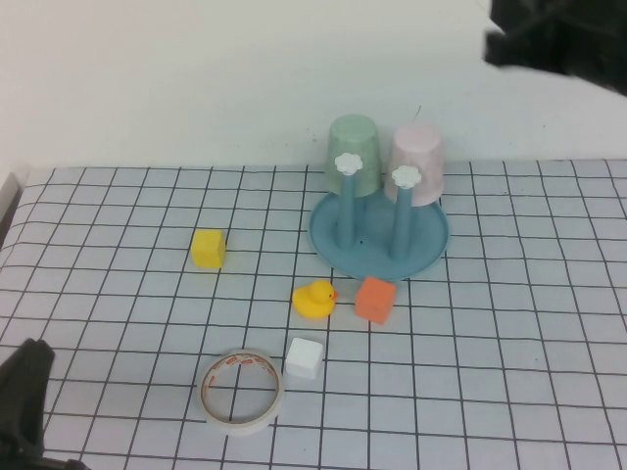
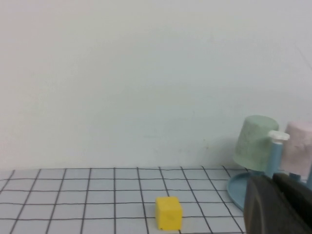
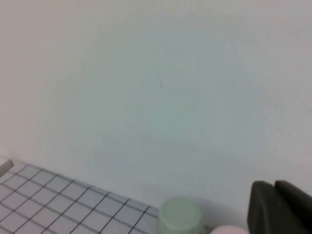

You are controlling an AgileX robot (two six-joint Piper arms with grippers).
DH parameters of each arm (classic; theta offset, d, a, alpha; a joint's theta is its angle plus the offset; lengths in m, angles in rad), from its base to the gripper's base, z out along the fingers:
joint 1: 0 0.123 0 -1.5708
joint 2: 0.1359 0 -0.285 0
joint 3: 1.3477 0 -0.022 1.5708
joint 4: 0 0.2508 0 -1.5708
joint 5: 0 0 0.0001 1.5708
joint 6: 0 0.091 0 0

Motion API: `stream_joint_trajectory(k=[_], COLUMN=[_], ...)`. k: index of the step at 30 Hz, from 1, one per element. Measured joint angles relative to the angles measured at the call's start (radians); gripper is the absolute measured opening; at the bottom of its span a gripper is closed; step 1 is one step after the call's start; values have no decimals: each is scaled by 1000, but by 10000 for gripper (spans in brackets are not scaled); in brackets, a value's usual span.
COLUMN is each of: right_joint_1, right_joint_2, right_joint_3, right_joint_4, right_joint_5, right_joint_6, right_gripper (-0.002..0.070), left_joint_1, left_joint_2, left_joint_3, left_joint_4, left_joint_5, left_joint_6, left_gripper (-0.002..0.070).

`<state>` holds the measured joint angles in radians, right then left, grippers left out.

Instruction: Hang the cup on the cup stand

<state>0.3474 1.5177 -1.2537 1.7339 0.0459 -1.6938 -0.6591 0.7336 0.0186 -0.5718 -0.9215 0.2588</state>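
Note:
The pale pink cup [image 1: 416, 162] sits upside down over a back peg of the blue cup stand [image 1: 331, 245], next to the light green cup [image 1: 355, 149], also upside down on a peg. Two front pegs with white flower caps [image 1: 349, 163] stand free. My left gripper [image 1: 29, 377] is shut and empty, raised at the near left corner. In the left wrist view it [image 2: 273, 181] faces the stand [image 2: 238, 187], the pink cup [image 2: 298, 146] and the green cup [image 2: 253, 141]. My right gripper [image 1: 519, 44] is shut and empty, raised high on the right; it [image 3: 274, 187] looks out at the wall, with the tops of both cups at the bottom edge of its view.
In front of the stand lie an orange cube [image 1: 374, 299], a yellow duck [image 1: 313, 299], a white cube [image 1: 304, 357] and a roll of tape [image 1: 241, 390]. A yellow cube [image 1: 208, 248] sits to the left, also in the left wrist view [image 2: 168, 212].

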Motion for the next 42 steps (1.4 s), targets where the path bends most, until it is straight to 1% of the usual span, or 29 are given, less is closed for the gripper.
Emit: stream_joint_trajectory(k=[6, 9, 13, 16, 22, 28, 37, 42], right_joint_1=[0, 0, 0, 0, 0, 0, 0, 0], right_joint_2=[-268, -401, -576, -731, -909, -1075, -1290, -1365], right_joint_3=[267, 388, 512, 593, 646, 703, 844, 937], right_joint_4=[0, 0, 0, -4, -8, -8, -8, -8], right_joint_5=[47, 105, 205, 231, 242, 198, 192, 117], right_joint_6=[-7, -7, -7, 19, 31, 31, 35, 27], right_gripper=[0, 0, -1, -1, -1, -1, -1, -1], left_joint_1=[0, 0, 0, 0, 0, 0, 0, 0], left_joint_2=[-1, -1, -1, -1, -1, -1, -1, -1], left_joint_3=[0, 0, 0, 0, 0, 0, 0, 0], left_joint_4=[-27, -29, -33, -37, -41, -41, -41, -41], left_joint_5=[-13, -13, -13, -13, -13, -15, -13, -13], left_joint_6=[25, 25, 25, 25, 25, 25, 25, 25], left_gripper=[-1, -1, -1, -1, -1, -1, -1, -1])
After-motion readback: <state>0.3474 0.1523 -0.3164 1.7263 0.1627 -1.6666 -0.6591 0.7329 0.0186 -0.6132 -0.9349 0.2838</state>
